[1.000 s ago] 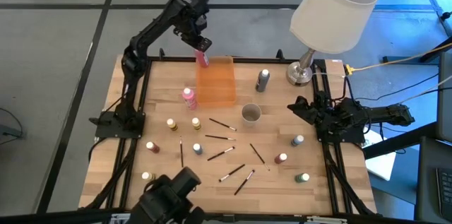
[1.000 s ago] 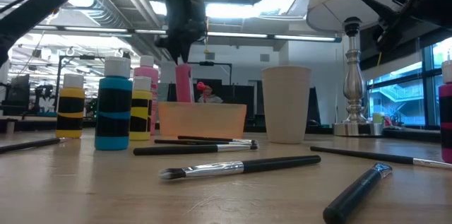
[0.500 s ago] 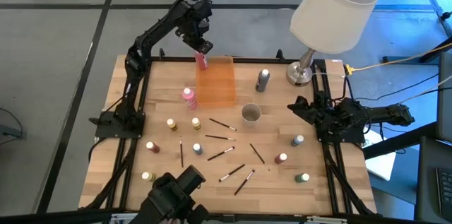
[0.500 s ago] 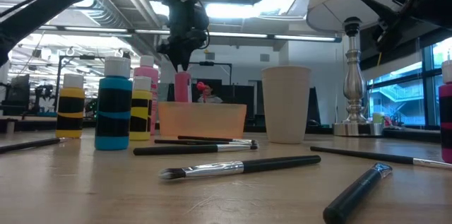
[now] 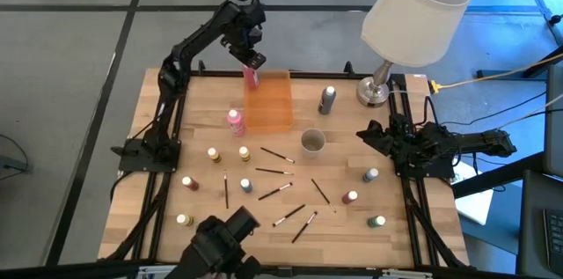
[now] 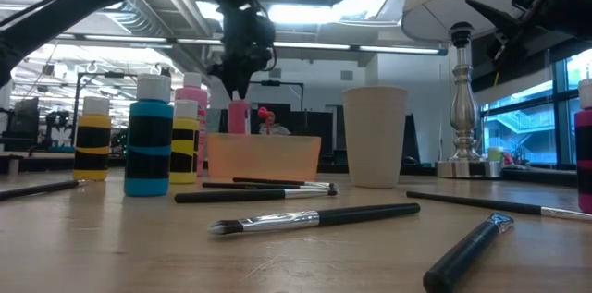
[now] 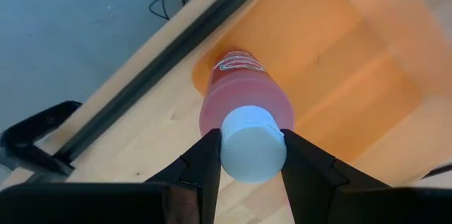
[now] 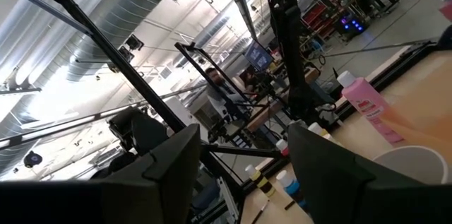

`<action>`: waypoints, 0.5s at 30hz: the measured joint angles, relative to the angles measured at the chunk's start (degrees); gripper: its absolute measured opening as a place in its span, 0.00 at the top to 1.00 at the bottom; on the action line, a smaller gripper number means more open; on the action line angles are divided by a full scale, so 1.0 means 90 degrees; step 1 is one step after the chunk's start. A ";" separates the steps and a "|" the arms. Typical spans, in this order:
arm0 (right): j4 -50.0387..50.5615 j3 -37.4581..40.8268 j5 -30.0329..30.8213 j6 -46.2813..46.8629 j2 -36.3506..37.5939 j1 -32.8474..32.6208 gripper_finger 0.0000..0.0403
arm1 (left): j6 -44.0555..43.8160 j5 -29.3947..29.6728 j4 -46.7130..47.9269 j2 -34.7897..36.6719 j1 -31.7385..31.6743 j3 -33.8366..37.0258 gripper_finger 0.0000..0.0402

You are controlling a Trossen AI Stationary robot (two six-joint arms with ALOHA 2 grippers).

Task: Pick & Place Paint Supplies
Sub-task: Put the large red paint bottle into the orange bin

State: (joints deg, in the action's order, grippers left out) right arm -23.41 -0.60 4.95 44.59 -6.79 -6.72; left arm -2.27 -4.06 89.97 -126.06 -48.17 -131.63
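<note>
- Your low view puts you at table height: nearest you lie dark-handled brushes (image 6: 314, 218) with metal collars and pale tips on the wooden table (image 6: 139, 256), something the overhead picture reduces to thin dark sticks (image 5: 290, 216).
- Just behind them, you see a blue bottle (image 6: 149, 148) and two yellow bottles (image 6: 92, 140) with white caps and black bands; any writing on them is too small to read.
- From above, you can count small capped bottles scattered over the near half of the table, plus a grey bottle (image 5: 328, 99) near the lamp (image 5: 413, 15).
- The round pale cup (image 5: 312, 142) stands just in front of the flat, translucent orange tray (image 5: 271, 107); a pink bottle (image 5: 234, 121) stands beside the tray's left edge.
- Your left gripper (image 5: 251, 56) is at the tray's far left corner, clamped partway closed on the white cap of a pink-red bottle (image 7: 246, 107).
- Only your left wrist view shows this grip clearly: both fingers (image 7: 205, 164) press the smooth round cap, and the bottle's base is being lowered over the tray corner. It carries a red oval label you cannot read.
- Your right gripper (image 5: 368, 132) waits at the table's right edge, fingers apart, holding nothing.
- Its wrist view shows the room's ceiling ducts.
</note>
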 joint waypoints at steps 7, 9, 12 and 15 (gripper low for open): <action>0.0006 0.0000 -0.0002 0.0001 0.0000 0.0000 0.45 | 0.0003 -0.0014 0.0000 -0.0143 0.0089 0.0000 0.70; 0.0008 0.0000 -0.0002 0.0001 0.0000 -0.0002 0.45 | 0.0006 0.0035 0.0000 -0.0135 0.0099 0.0000 0.70; 0.0008 0.0000 -0.0004 0.0001 0.0000 0.0000 0.45 | 0.0006 0.0285 0.0002 -0.0135 0.0103 0.0000 0.70; 0.0008 0.0000 -0.0005 0.0001 0.0000 -0.0002 0.45 | 0.0008 0.0438 0.0005 -0.0135 0.0098 0.0000 0.70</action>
State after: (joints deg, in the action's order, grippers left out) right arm -23.33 -0.60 4.91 44.60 -6.79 -6.74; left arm -2.20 -0.11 90.02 -127.28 -47.29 -131.63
